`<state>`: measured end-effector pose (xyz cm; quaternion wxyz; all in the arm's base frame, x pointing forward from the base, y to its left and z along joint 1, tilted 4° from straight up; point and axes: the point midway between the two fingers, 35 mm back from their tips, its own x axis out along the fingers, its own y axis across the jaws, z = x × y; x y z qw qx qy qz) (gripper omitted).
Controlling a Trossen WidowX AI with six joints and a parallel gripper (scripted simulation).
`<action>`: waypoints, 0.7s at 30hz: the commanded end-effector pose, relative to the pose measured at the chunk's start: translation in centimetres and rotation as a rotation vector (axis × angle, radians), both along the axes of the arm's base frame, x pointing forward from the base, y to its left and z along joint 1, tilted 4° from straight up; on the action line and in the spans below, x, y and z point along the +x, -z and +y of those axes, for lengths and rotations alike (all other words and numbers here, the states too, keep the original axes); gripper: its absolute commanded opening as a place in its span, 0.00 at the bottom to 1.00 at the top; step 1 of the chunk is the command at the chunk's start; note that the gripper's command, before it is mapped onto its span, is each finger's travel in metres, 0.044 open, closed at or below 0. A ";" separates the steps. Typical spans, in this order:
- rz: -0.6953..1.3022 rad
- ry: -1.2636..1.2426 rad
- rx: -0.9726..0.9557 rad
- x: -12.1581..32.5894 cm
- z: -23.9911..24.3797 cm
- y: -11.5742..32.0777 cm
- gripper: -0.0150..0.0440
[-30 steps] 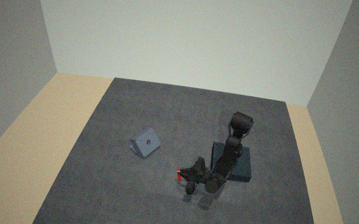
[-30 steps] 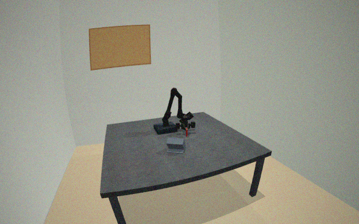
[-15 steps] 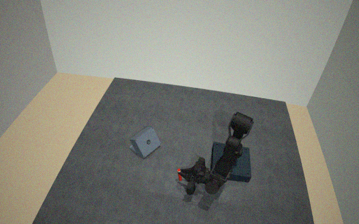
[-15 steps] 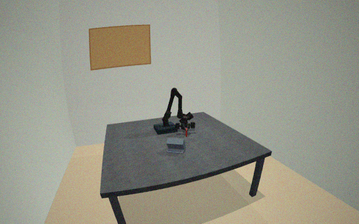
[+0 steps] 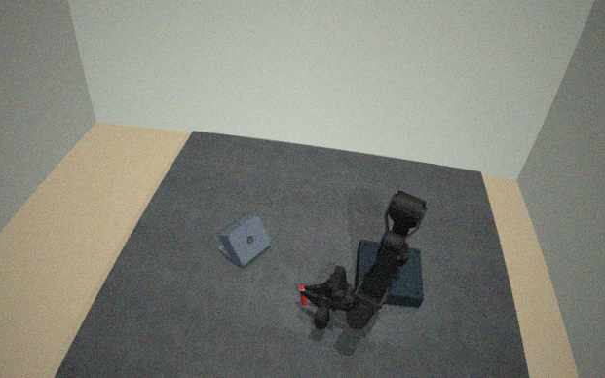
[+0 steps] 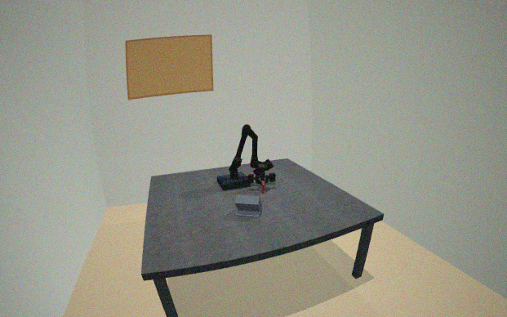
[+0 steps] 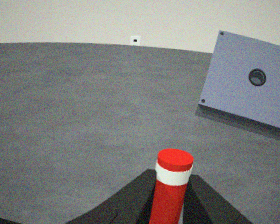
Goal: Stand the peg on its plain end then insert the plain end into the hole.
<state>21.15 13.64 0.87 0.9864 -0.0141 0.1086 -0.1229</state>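
the fingers (image 5: 304, 289) (image 6: 263, 182) are clamped on the upright peg (image 5: 303, 297) (image 6: 263, 188) (image 7: 170, 192), banded end up; insertion into the hole (image 5: 250, 240) (image 7: 257, 77) remains

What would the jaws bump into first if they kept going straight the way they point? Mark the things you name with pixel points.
Probably the bare table top (image 5: 201, 321) (image 6: 193, 237) (image 7: 91, 110) ahead; the sloped panel (image 5: 259, 233) (image 6: 248, 200) (image 7: 236, 65) sits off to one side, though depth is hard to judge.

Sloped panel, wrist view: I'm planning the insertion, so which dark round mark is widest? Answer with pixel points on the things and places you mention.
The round hole (image 5: 250, 240) (image 7: 257, 77) within the flat blue-grey panel (image 5: 245, 250) (image 6: 247, 199) (image 7: 231, 65); both dark corner dots (image 7: 203, 101) are far smaller.
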 end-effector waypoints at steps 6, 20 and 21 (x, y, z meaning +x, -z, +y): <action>-0.003 0.001 -0.002 -0.2 0.0 0.2 0.34; -0.017 0.006 -0.008 -0.6 0.0 0.2 0.34; -0.018 0.007 -0.009 -0.6 0.0 0.2 0.34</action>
